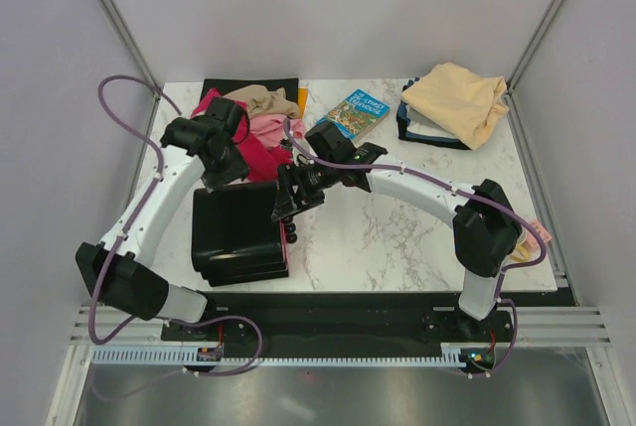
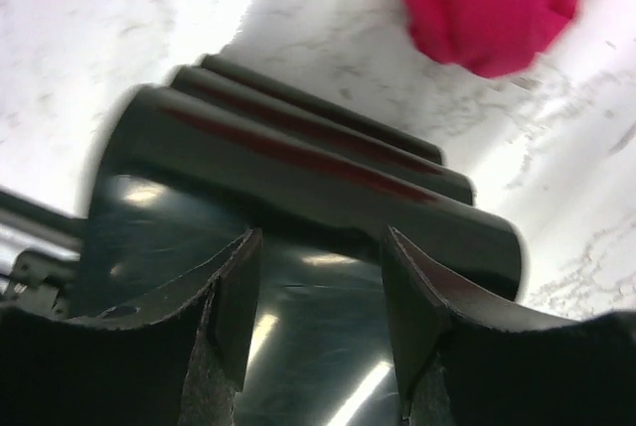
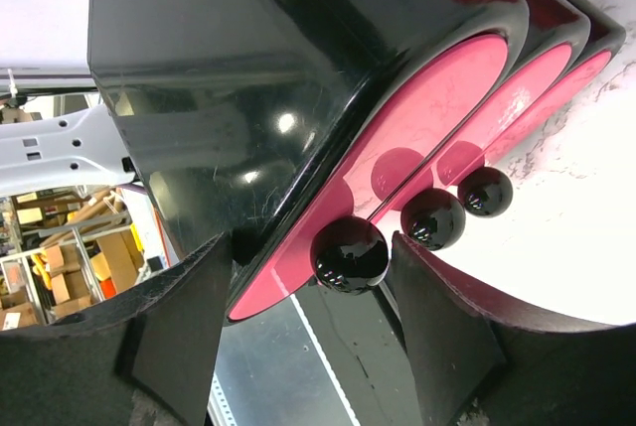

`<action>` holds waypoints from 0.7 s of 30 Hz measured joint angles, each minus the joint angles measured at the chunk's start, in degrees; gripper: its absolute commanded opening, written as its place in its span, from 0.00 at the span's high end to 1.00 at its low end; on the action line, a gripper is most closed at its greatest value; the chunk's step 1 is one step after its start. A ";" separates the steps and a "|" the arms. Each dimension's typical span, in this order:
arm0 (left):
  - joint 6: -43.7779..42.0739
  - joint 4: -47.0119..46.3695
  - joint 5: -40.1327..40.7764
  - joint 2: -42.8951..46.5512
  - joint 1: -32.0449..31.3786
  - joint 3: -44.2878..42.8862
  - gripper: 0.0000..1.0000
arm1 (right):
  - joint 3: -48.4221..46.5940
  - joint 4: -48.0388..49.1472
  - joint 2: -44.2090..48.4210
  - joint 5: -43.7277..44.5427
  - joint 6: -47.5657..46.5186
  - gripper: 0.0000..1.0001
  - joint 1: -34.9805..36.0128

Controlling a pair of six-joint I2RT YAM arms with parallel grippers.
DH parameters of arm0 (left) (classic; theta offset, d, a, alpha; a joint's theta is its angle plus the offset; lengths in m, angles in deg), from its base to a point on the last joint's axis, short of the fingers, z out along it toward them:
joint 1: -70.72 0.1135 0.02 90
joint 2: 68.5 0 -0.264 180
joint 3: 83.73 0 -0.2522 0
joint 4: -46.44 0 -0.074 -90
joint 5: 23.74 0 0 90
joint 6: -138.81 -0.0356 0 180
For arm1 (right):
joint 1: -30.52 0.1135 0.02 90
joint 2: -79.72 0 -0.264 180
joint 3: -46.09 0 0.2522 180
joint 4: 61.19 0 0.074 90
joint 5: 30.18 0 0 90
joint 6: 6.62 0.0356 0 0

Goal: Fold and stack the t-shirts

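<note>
top: crimson t-shirt (image 1: 256,160), pink t-shirt (image 1: 276,128) and tan-brown t-shirt (image 1: 263,100) heaped far left, unfolded; peach-cream t-shirt (image 1: 459,98) far right.
left wrist: my left gripper (image 2: 320,252) released, empty, above glossy black shells (image 2: 298,178).
right wrist: my right gripper (image 3: 310,247) released, straddling a ball knob (image 3: 353,255) (no contact i can see).
risk: closing now would grab plastic, not cloth.

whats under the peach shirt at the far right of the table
The peach shirt lies crumpled over a dark object; only its near edge and a pale patch show. The rest is covered, so what it is cannot be told.
</note>
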 measured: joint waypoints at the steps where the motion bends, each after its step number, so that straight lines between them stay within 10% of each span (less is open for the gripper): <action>1: -0.02 0.96 -0.42 1.09 2.14 0.66 0.42 | 0.00 0.07 0.00 0.00 -0.17 0.28 -0.07; 21: -0.44 4.87 -0.52 18.21 20.33 13.68 0.41 | 3.45 0.35 0.85 0.50 -1.62 0.27 -6.75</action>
